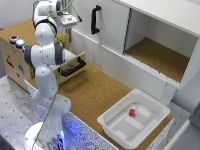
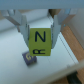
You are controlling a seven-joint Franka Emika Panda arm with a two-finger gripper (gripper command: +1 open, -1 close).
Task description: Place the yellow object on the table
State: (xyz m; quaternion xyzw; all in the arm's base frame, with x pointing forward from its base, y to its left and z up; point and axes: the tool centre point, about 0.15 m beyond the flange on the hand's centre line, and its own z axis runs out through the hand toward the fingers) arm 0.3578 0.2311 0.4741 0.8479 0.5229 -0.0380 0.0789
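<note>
In the wrist view the yellow object (image 2: 40, 41) is a yellow cube with black letters N and R. It sits between my gripper's two fingers (image 2: 22, 27), which press on its sides. My gripper (image 2: 40, 37) is shut on it and holds it above a pale surface. In the exterior view my gripper (image 1: 69, 21) is raised high at the left, above the open drawer (image 1: 75, 65); the cube is too small to make out there. The brown cork table (image 1: 95, 92) spreads below and towards the exterior view's right.
A small blue lettered block (image 2: 28, 58) lies below the held cube. A white tray (image 1: 107, 120) with a small red cube (image 1: 132, 112) stands at the table's front right. A white cabinet (image 1: 155, 55) with an open door is behind. A wooden box (image 1: 15, 55) stands at the left.
</note>
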